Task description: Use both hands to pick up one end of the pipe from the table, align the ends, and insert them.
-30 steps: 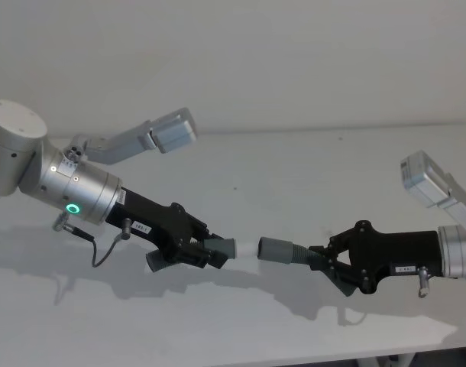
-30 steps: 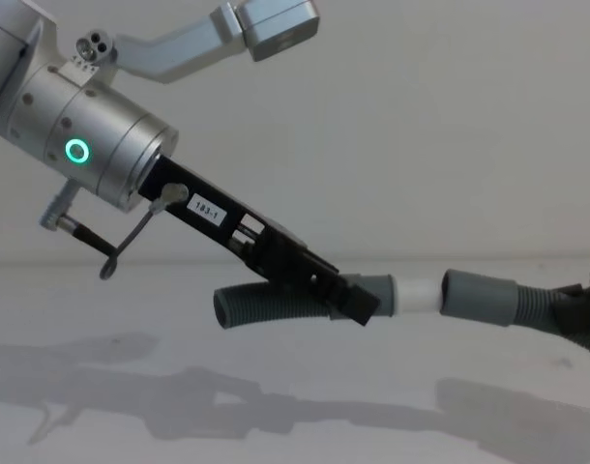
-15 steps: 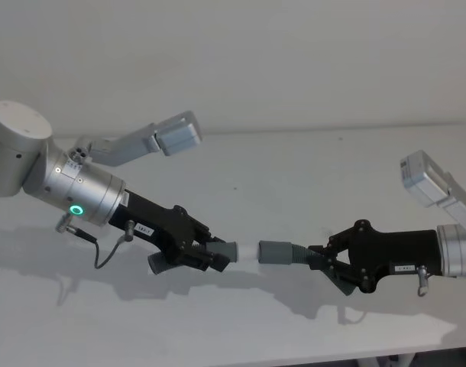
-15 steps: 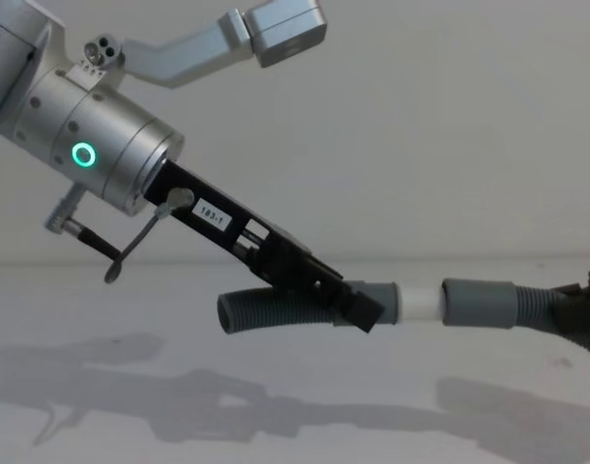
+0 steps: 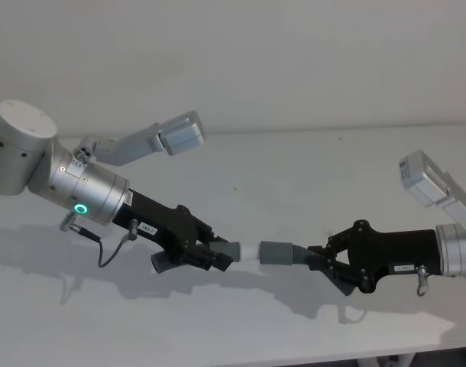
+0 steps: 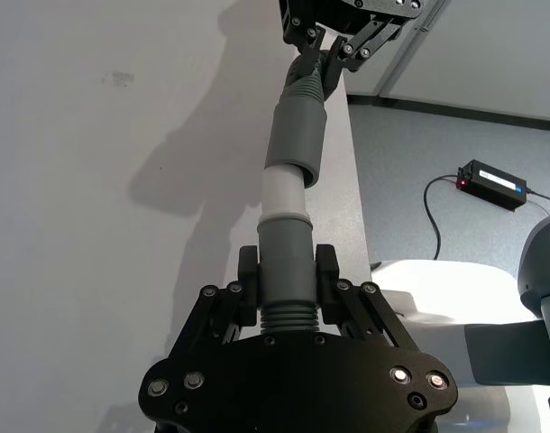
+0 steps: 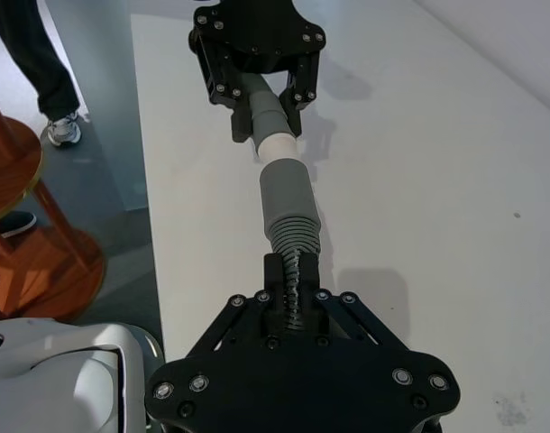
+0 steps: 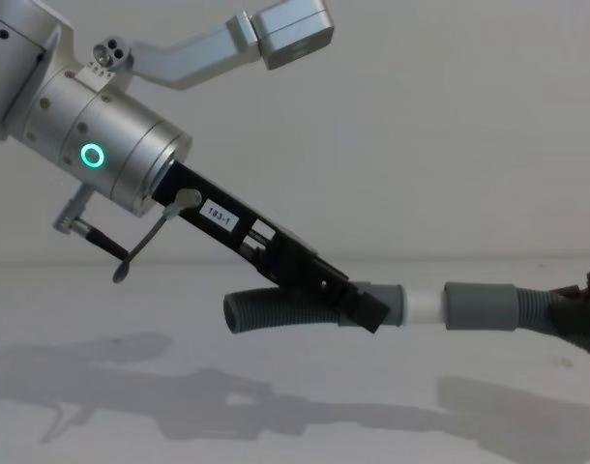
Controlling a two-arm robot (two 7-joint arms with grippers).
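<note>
Ribbed dk-grey pipe (image 8: 276, 311), white tip (image 8: 424, 306) in grey cuff (image 8: 481, 306), aligned.

Off-table surroundings. A grey floor (image 6: 455, 135) adjoins the table's edge. On it lies a small black box (image 6: 497, 183) with a red light and a trailing black cable (image 6: 437, 212). An orange-brown wooden stool (image 7: 27, 225) stands on the same floor.

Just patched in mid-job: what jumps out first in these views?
Above the table, the left gripper and right gripper each hold a hose piece, meeting near the middle. The white tube tip on the left piece enters the grey open cuff of the right piece, with a white band exposed.
</note>
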